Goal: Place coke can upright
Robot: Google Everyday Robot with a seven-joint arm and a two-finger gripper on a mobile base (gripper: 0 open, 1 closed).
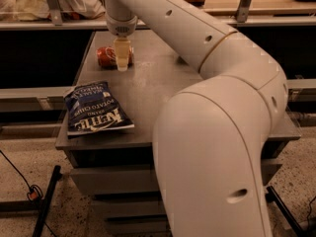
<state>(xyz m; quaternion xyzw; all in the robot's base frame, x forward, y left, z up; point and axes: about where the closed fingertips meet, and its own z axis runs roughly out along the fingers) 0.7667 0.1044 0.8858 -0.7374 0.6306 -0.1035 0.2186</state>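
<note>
The coke can (pixel 105 57) is a red-orange can lying on its side at the far left of the grey table top (pixel 163 83). My gripper (pixel 122 58) hangs at a slant from the white arm and is above the can's right end, in front of it, covering part of it. A little red shows on both sides of the gripper. Whether the gripper touches the can cannot be told.
A dark blue Kettle chips bag (pixel 94 109) lies flat at the table's front left corner. My big white arm (pixel 217 107) covers the table's right half and hides the green snack bag. Drawers sit below the table, and a shelf with a white cloth stands behind it.
</note>
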